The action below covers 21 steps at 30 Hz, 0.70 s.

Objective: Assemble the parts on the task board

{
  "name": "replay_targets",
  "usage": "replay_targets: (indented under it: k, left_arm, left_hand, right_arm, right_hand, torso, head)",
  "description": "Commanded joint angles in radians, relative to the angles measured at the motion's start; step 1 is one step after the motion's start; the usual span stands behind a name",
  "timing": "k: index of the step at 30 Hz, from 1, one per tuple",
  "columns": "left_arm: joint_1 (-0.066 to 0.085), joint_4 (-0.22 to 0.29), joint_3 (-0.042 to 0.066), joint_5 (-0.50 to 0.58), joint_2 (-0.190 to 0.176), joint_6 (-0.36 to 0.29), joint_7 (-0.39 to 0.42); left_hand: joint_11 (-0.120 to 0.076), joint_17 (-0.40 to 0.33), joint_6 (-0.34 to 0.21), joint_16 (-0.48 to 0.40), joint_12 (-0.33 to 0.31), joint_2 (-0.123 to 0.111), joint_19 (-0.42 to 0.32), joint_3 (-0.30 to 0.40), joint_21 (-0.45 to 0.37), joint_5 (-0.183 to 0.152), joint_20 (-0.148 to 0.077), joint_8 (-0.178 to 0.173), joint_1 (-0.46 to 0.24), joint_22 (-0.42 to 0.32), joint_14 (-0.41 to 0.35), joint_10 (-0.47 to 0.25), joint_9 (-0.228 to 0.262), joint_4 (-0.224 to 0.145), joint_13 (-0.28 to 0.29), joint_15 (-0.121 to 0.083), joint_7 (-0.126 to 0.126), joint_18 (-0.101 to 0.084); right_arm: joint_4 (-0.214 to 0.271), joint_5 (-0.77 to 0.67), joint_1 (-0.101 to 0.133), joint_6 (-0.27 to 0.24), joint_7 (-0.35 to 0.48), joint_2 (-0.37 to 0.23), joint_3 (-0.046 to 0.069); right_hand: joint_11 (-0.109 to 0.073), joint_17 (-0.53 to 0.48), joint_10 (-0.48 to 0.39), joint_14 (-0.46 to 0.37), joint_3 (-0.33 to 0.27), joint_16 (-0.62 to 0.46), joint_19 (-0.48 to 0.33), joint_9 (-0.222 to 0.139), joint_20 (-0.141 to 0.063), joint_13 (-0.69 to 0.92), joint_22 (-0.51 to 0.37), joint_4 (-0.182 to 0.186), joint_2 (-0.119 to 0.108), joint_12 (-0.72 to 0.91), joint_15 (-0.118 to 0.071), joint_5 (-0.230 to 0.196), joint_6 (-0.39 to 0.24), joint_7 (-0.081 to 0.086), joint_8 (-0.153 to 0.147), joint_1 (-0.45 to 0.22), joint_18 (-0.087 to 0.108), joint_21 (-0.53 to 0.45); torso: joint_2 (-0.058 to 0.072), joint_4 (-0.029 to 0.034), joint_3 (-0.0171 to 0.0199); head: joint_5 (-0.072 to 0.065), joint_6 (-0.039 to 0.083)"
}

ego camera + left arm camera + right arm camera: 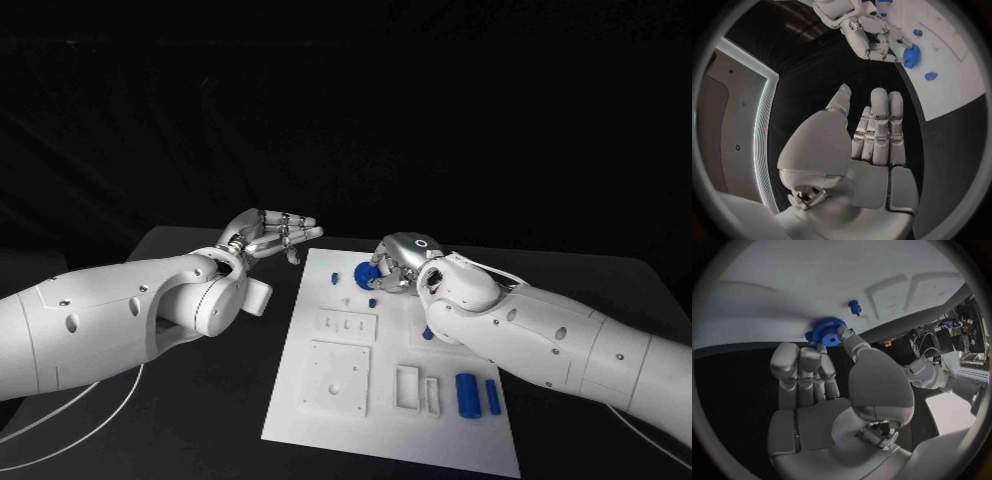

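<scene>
Where the far end of the white task board (325, 400) lies, a blue gear (825, 332) sits at its surface, pinched between the thumb and fingers of the right hand (404, 258). A small blue peg (854, 306) stands just beside it on the board, and two blue bars (477, 393) lie near the board's right edge. Off the board's left side, above the black worktop (173, 420), the left hand (271, 232) holds nothing, fingers loosely apart.

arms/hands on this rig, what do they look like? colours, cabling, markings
Both arms are smooth white shells dotted with small dark holes. A thin white cable trails under the left arm. The left hand and right hand are silver metal with segmented fingers; the right hand carries a small ring marking on its back.
</scene>
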Motion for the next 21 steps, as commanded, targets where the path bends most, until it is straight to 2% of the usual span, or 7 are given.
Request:
replay_targets:
  k: [1, 5, 11, 16, 21]
  left_arm:
    - [0.002, 0.001, 0.001, 0.001, 0.003, 0.016, 0.006]
    - [0.002, 0.001, 0.001, 0.001, 0.005, 0.016, 0.005]
    - [0.002, -0.001, 0.001, 0.000, 0.007, 0.017, 0.004]
    - [0.002, -0.002, 0.001, 0.000, 0.006, 0.019, 0.003]
    - [0.002, -0.001, 0.001, 0.000, 0.006, 0.020, 0.001]
  left_hand:
    - [-0.001, 0.001, -0.005, 0.004, 0.004, -0.008, -0.004, 0.000, 0.006, -0.002, 0.000, 0.002, 0.002, -0.001, 0.003, -0.006, 0.001, 0.004, 0.001, 0.001, 0.000, 0.002]
    - [-0.001, 0.001, -0.005, 0.004, 0.004, -0.008, -0.004, 0.000, 0.006, -0.002, 0.000, 0.002, 0.002, -0.001, 0.003, -0.006, 0.001, 0.004, 0.001, 0.001, 0.000, 0.002]
    - [-0.001, 0.001, -0.005, 0.004, 0.004, -0.008, -0.004, 0.000, 0.006, -0.002, 0.000, 0.002, 0.002, -0.001, 0.003, -0.006, 0.001, 0.004, 0.001, 0.001, 0.000, 0.002]
    - [-0.001, 0.002, -0.005, 0.008, 0.004, -0.009, -0.005, 0.000, 0.008, -0.001, 0.000, 0.002, 0.004, -0.002, 0.001, -0.007, 0.001, 0.006, 0.001, 0.001, -0.001, 0.002]
    - [-0.001, 0.002, -0.005, 0.008, 0.004, -0.007, -0.005, 0.000, 0.008, 0.000, 0.000, 0.002, 0.001, -0.002, 0.001, -0.007, 0.001, 0.008, 0.001, 0.001, -0.001, 0.002]
  right_arm:
    - [-0.006, -0.003, -0.005, 0.020, 0.007, 0.007, -0.006]
    - [-0.016, -0.004, -0.005, 0.018, 0.003, 0.013, -0.008]
    - [-0.027, 0.000, -0.005, 0.012, 0.001, 0.021, -0.010]
    - [-0.027, 0.010, -0.004, 0.012, 0.004, 0.023, -0.010]
    - [-0.028, 0.020, -0.004, 0.016, 0.004, 0.022, -0.010]
  right_hand:
    - [0.004, -0.002, -0.004, 0.000, -0.002, -0.007, 0.060, -0.001, 0.002, -0.003, 0.000, 0.007, -0.002, -0.006, 0.002, -0.005, -0.010, 0.001, 0.002, 0.010, 0.007, -0.006]
    - [0.006, -0.004, -0.006, 0.000, -0.003, -0.009, 0.060, -0.001, 0.004, -0.006, -0.002, 0.013, -0.004, -0.009, 0.003, -0.010, -0.021, 0.005, 0.002, 0.010, 0.008, -0.009]
    - [0.010, -0.007, -0.013, 0.000, -0.023, -0.013, 0.060, -0.002, 0.007, -0.019, -0.005, 0.038, -0.008, -0.020, 0.006, -0.046, -0.045, 0.010, 0.002, 0.005, 0.013, -0.013]
    - [0.012, -0.009, -0.015, 0.000, -0.064, -0.016, 0.060, -0.001, 0.010, -0.025, -0.008, 0.085, -0.013, -0.022, 0.008, -0.065, -0.053, 0.011, 0.002, 0.000, 0.017, -0.017]
    - [0.011, -0.011, -0.016, 0.000, -0.076, -0.018, 0.060, 0.002, 0.010, -0.028, -0.010, 0.119, -0.018, -0.022, 0.007, -0.074, -0.050, 0.010, 0.003, -0.016, 0.017, -0.019]
  torso:
    - [0.001, -0.0017, 0.0007]
    - [0.001, -0.0013, 0.0003]
    - [0.000, -0.0002, 0.0002]
    - [0.000, -0.0004, 0.0009]
    - [-0.001, -0.0026, -0.0004]
  head:
    - [0.000, 0.001]
    - [0.000, 0.003]
    - [-0.001, 0.001]
    - [-0.002, -0.004]
    - [-0.003, -0.005]
